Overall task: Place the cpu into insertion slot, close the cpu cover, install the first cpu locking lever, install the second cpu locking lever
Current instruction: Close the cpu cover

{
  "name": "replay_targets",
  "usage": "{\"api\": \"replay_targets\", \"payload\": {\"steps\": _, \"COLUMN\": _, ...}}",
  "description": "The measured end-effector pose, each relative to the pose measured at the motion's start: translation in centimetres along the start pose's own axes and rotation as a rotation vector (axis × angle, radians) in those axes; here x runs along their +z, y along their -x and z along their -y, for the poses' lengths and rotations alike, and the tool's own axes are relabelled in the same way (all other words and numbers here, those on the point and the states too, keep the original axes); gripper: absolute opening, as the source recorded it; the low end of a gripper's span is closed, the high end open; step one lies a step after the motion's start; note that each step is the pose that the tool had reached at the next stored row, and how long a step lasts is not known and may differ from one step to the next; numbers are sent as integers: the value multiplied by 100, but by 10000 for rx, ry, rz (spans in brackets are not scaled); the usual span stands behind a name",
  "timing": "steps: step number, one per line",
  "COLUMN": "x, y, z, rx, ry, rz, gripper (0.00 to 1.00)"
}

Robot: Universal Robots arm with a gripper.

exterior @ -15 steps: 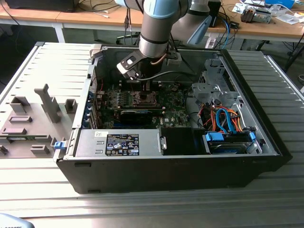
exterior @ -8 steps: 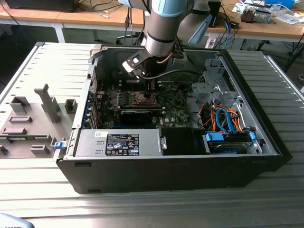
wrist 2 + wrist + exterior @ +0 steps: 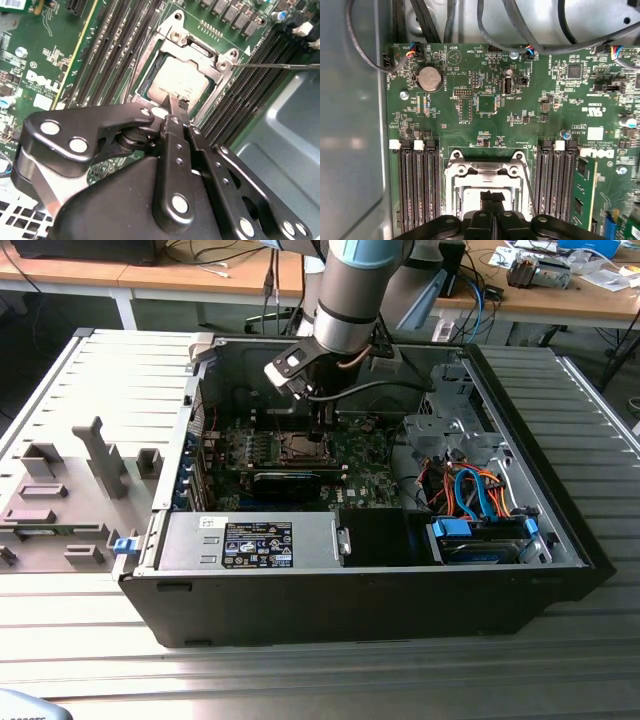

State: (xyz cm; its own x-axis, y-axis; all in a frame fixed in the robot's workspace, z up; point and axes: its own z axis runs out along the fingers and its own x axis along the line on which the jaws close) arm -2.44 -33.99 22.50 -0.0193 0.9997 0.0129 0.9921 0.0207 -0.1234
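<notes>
Black metal hand [image 3: 176, 104], fingers pinched together on nothing, points tip-down at the silvery-grey square cpu [image 3: 180, 77], seated in the metal-rimmed insertion slot [image 3: 146, 86] beneath the thin silvery cpu cover [image 3: 172, 37].

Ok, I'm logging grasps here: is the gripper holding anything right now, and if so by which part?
Nothing is held. The gripper is shut with nothing between its fingers, its tips over the cpu.
</notes>
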Motion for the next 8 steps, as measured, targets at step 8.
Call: {"api": "replay_targets", "payload": {"steps": 8, "x": -91, "y": -1, "z": -9, "rx": -1, "ry": -19, "rz": -1, "gripper": 11}}
